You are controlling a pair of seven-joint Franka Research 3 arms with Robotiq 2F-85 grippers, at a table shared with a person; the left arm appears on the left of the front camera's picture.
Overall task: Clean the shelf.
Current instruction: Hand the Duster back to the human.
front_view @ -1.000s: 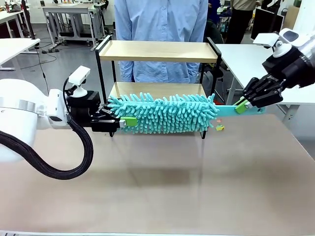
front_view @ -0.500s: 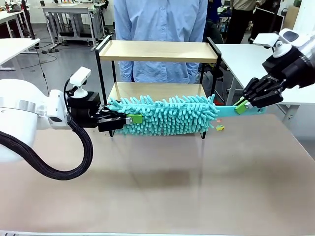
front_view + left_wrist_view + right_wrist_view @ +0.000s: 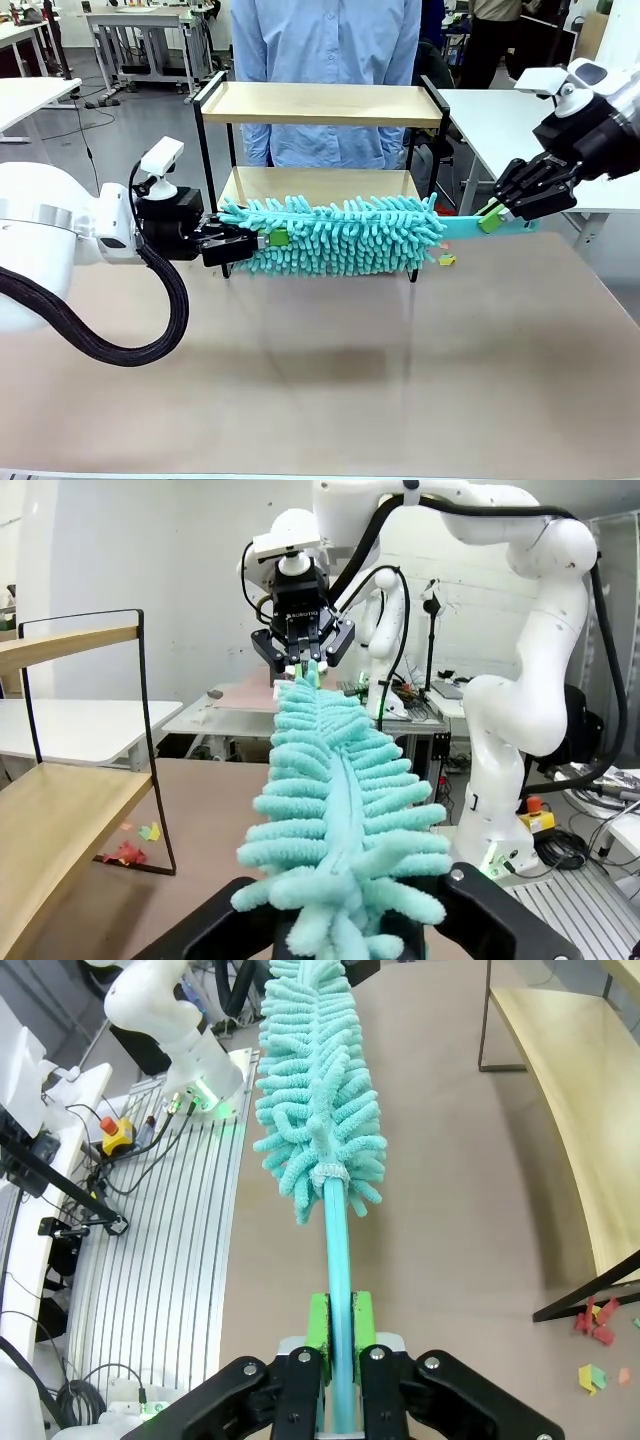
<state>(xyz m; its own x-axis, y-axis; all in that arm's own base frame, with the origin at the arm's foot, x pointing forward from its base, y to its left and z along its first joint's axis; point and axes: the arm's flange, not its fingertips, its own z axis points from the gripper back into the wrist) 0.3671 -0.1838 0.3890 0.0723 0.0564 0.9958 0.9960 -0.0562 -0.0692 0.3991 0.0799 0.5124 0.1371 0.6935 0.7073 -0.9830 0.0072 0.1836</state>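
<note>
- Two tools hold one teal duster [image 3: 340, 236] along the shelf [image 3: 322, 104]: left tool [image 3: 262, 240] clamped on its fluffy tip, right tool [image 3: 489, 218] clamped on its handle.
- Right wrist view adds paper scraps [image 3: 595, 1321] on the counter [image 3: 330, 370].

White arms [image 3: 45, 225], black corrugated cable [image 3: 150, 330]

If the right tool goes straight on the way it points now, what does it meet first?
Likely the fluffy head of the duster, whose handle the right tool grips; farther along that line is the counter. The shelf lies off to the side.
</note>
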